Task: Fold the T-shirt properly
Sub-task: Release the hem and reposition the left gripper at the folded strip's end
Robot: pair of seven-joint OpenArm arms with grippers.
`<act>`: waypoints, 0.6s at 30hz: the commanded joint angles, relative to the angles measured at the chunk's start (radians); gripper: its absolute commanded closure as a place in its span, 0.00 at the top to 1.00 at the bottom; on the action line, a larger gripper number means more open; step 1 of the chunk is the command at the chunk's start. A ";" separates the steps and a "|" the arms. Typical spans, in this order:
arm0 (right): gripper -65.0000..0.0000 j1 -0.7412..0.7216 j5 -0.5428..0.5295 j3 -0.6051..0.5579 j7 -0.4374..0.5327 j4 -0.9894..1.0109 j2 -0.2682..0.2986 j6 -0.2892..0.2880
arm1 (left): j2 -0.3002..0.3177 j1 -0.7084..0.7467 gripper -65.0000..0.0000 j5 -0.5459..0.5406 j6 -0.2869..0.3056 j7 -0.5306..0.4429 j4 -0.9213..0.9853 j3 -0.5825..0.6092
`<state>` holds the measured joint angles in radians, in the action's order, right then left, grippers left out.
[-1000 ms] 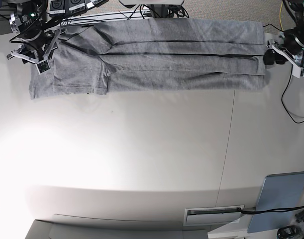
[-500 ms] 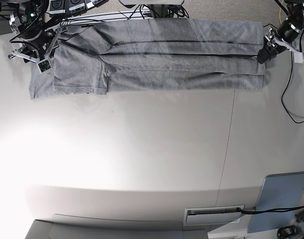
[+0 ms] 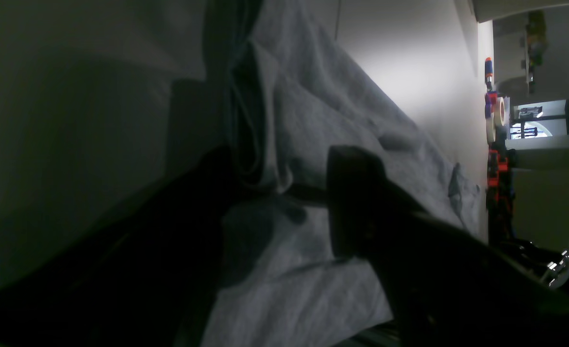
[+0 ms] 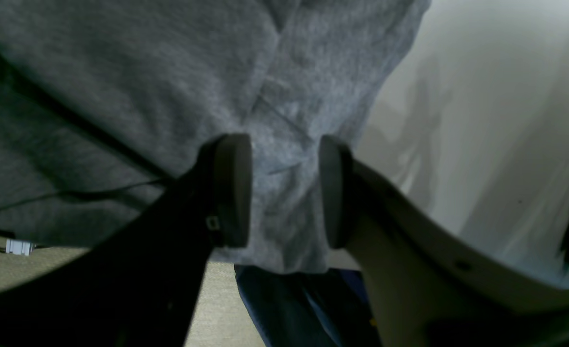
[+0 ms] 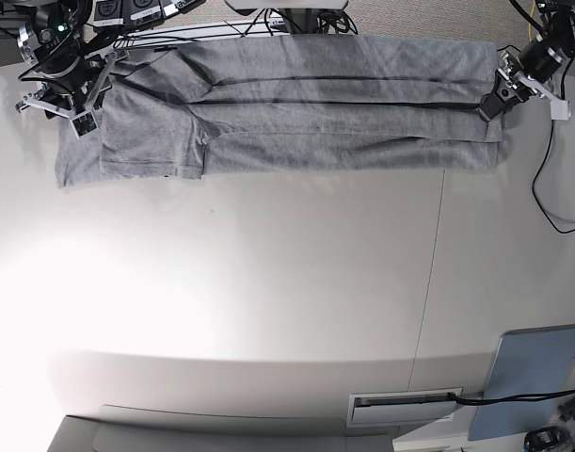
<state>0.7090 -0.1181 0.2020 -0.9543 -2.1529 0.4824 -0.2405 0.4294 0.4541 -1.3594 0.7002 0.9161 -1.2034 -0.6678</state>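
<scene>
The T-shirt (image 5: pixel 296 104) is lying flat as a long grey band of lengthwise folds along the far edge of the white table (image 5: pixel 268 282), stretching between my two grippers. My left gripper (image 5: pixel 494 99) is sitting at the shirt's end edge with its jaws standing wide, one dark finger (image 3: pixel 356 202) over the cloth, the other beside the layered hem; I cannot tell whether it is pinching any fabric. My right gripper (image 4: pixel 284 190) is hanging over the opposite, sleeve end, its round pads (image 4: pixel 231 190) standing apart with grey cloth beneath, gripping nothing.
</scene>
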 commanded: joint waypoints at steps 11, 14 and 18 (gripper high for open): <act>0.36 0.003 0.005 0.008 0.008 -0.016 0.014 0.001 | 0.017 0.006 0.06 -0.006 -0.002 0.045 -0.007 -0.003; 0.36 0.003 0.006 0.008 0.008 -0.016 0.014 0.001 | 0.017 0.002 0.00 -0.001 -0.002 -0.011 -0.007 -0.003; 0.36 0.003 0.006 0.008 0.008 -0.016 0.014 0.001 | 0.020 -0.011 0.00 0.082 -0.002 -0.093 -0.008 -0.003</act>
<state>0.7090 -0.1181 0.2020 -0.9543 -2.1529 0.4824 -0.2409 0.4297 0.4408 -1.2633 0.6937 0.8356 -1.2030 -0.6662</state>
